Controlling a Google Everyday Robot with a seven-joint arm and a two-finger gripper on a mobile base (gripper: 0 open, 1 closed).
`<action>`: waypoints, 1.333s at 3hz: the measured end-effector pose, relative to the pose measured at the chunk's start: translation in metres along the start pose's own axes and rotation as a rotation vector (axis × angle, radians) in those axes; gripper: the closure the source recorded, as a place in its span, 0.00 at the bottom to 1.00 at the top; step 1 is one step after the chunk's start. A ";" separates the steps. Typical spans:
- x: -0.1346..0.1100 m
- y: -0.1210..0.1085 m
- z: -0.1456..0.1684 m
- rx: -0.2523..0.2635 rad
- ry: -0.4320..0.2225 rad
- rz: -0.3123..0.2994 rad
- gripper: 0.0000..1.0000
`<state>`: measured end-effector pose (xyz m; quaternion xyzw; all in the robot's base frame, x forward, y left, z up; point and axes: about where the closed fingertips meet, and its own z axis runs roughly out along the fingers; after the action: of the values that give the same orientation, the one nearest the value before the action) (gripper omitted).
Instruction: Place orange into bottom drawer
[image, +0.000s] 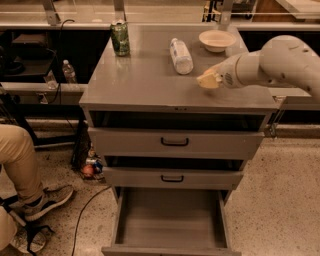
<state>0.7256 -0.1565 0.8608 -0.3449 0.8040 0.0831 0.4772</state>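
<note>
No orange shows in the camera view; it is hidden or out of view. The bottom drawer (170, 227) is pulled out at the foot of the grey cabinet, and its flat floor is bare. My gripper (208, 80) sits at the end of the white arm (280, 62), low over the right part of the cabinet top (145, 82). It is right of the lying plastic bottle (180, 55) and in front of the cream bowl (216, 40).
A green can (120, 37) stands at the top's back left. Two drawer fronts with black handles (175, 142) (172, 178) sit above the open drawer. A seated person's leg and shoe (25, 170) are at left. A dark red round thing (88, 170) lies on the floor.
</note>
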 end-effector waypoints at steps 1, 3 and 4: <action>0.001 0.004 -0.042 0.029 0.003 -0.015 1.00; 0.008 0.009 -0.054 0.020 0.012 -0.028 1.00; 0.023 0.014 -0.088 0.048 0.029 -0.027 1.00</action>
<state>0.6475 -0.1978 0.8860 -0.3455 0.8078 0.0524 0.4746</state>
